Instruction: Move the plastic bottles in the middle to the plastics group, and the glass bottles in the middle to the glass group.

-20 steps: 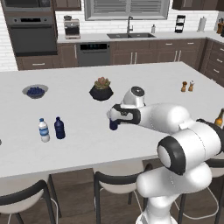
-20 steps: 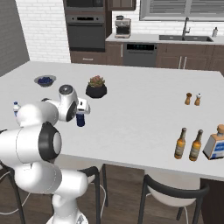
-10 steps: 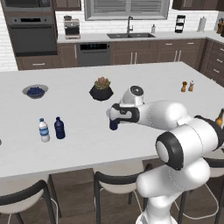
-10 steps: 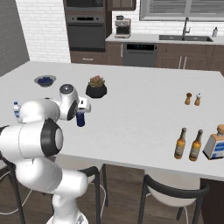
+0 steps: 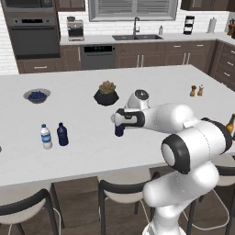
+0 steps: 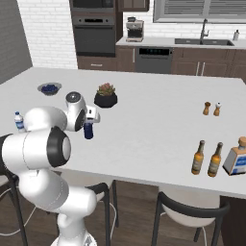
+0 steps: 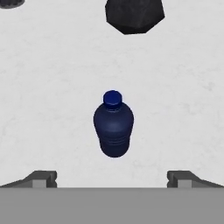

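Rising a little, we hang our gripper (image 7: 112, 178), jaws spread wide and empty, above the navy bottle (image 7: 113, 127) standing mid-counter (image 5: 151, 87); a grasp looks next.

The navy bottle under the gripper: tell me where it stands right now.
The navy bottle stands upright mid-counter, directly below the open gripper, just in front of the black succulent pot. A second navy bottle sits far to its left beside the clear water bottle.

Navy on white.
Squat dark navy plastic bottle (image 7: 113, 126) (cap a brighter blue) against speckled white stone counter (image 7: 52, 87); faceted black planter (image 7: 134, 15).
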